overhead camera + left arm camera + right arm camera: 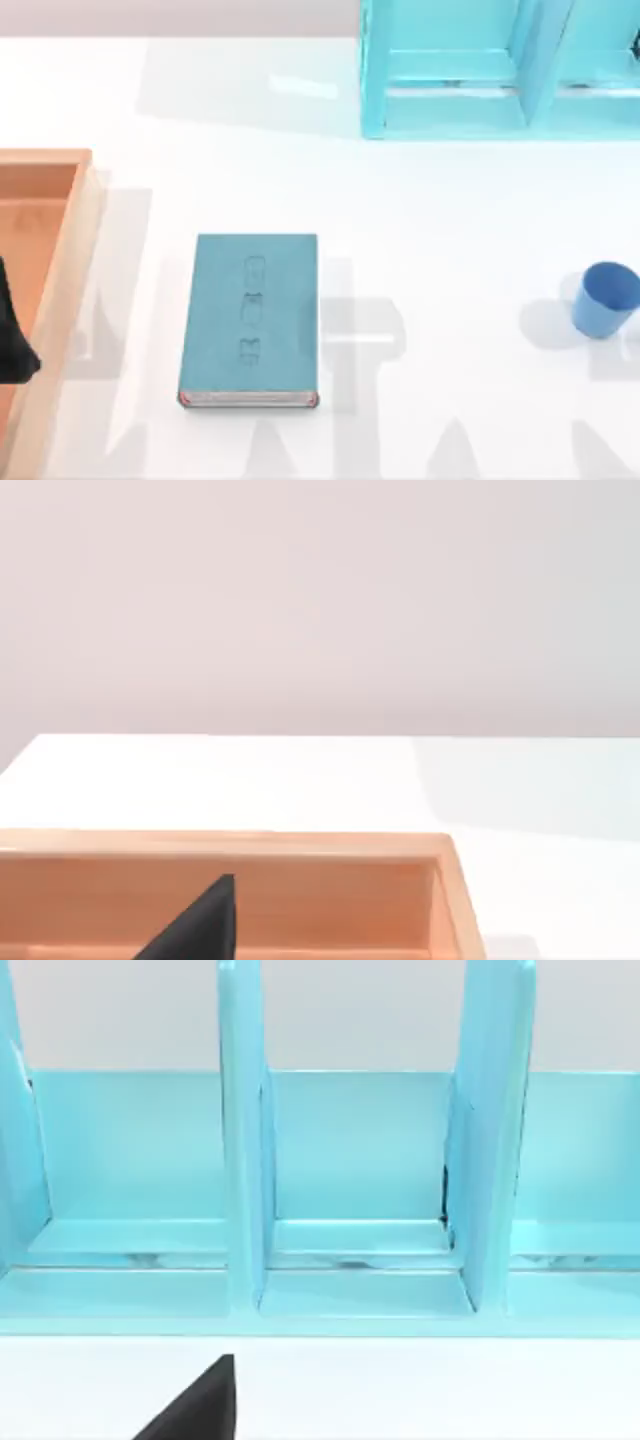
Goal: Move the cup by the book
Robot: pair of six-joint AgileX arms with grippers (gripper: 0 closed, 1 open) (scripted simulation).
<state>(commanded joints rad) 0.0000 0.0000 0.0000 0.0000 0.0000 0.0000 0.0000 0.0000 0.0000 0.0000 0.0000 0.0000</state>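
No text, label, brand, number or sign can be read on anything here. The book (250,318) has three faint embossed marks in a column on its teal cover, but they are too soft to be read as letters or numbers. The cup (605,298), the light-blue shelf unit (500,70) and the wooden tray (60,290) have plain surfaces with no writing on them.
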